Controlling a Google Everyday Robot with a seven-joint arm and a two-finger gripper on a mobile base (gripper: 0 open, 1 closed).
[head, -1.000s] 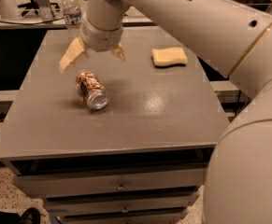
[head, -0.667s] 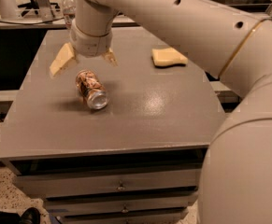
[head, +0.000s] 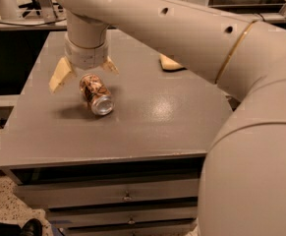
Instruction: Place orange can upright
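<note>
- Table (head: 157, 119): grey flat top with a dull sheen, drawers (head: 127, 196) under the near edge.
- Can (head: 96, 94): lies on its side on the left half of the top, about midway between far and near edges, silver end toward the near edge.
- Yellow pad (head: 168, 63): flat on the top toward the far right corner, mostly hidden by the arm.
- Gripper (head: 86, 72): just above the can's far end, fingers spread to either side.

Cream tubular arm (head: 182, 28), dark round holes (head: 164, 11), thin gold band (head: 236, 48); tan-fingered tool (head: 83, 76) above the table (head: 157, 122), left side
</note>
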